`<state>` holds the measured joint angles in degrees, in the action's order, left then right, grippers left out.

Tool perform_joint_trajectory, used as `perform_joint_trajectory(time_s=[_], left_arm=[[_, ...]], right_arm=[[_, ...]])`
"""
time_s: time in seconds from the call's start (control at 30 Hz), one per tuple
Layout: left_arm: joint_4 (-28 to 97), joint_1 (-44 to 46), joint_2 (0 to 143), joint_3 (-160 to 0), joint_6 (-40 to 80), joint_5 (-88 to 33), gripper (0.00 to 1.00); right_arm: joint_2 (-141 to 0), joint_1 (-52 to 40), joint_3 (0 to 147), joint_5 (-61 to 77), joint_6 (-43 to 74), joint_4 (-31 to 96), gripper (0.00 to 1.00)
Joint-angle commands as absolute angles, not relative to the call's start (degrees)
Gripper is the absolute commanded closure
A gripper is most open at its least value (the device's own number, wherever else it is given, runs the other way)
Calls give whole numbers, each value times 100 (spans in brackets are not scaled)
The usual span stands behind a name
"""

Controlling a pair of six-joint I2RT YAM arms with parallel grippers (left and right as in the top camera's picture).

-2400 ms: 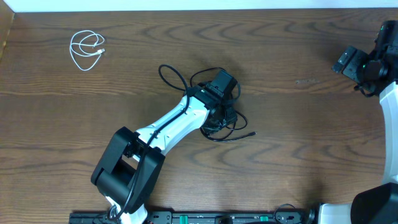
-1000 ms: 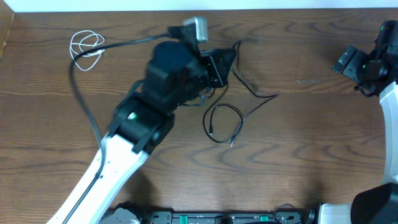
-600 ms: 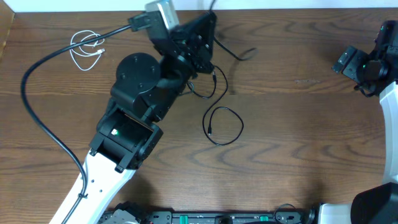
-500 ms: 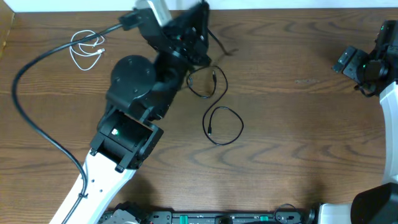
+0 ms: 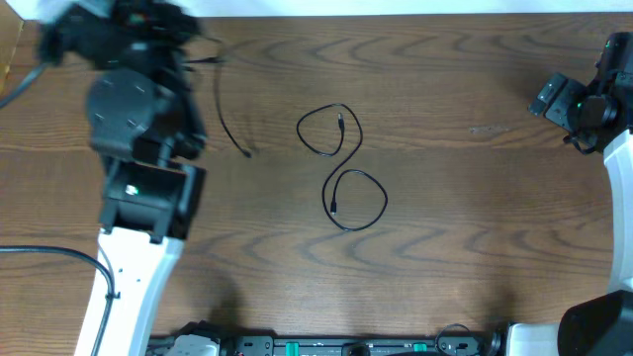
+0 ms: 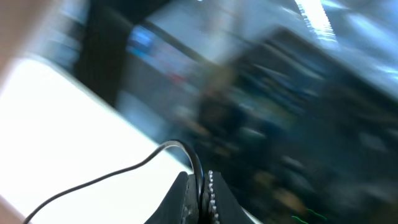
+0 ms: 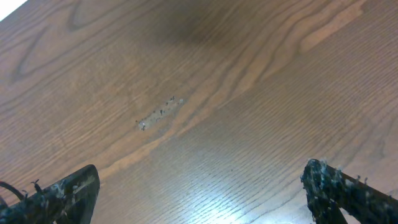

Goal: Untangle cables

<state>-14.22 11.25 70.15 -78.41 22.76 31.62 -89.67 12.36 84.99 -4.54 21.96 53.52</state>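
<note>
2 black cable loops (image 5: 342,170) are lying on the surface (image 5: 475,227); left claw (image 6: 200,186) is pinching 1 cable (image 5: 224,111), right claw (image 7: 200,177) gaping.

Even bright light; left wrist view heavily motion-blurred.

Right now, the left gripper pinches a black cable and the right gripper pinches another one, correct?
No. The left gripper does pinch a black cable, but the right gripper is open and empty, as the right wrist view shows.

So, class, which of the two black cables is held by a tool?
The leftmost one, pinched in the left tool and trailing uncoiled; the other lies looped mid-table.
</note>
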Motion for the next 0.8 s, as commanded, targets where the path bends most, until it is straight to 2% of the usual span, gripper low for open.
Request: perform_joint_trajectory(time_s=[0.0,0.33,0.77], left_arm=[[-1308,303,7363,-7911,1715,4080,93],[-1253,-1461,8490,-7911,1247,5231,93],[-239,-2322,9067,-7909,1271,5251,93]], right_arm=[[-8991,1234,8497,-497,2268,5358,1],[-8991,1229,8497,-497,2268,5358,1],[-8991,1234,8497,-497,2268,5358,1]])
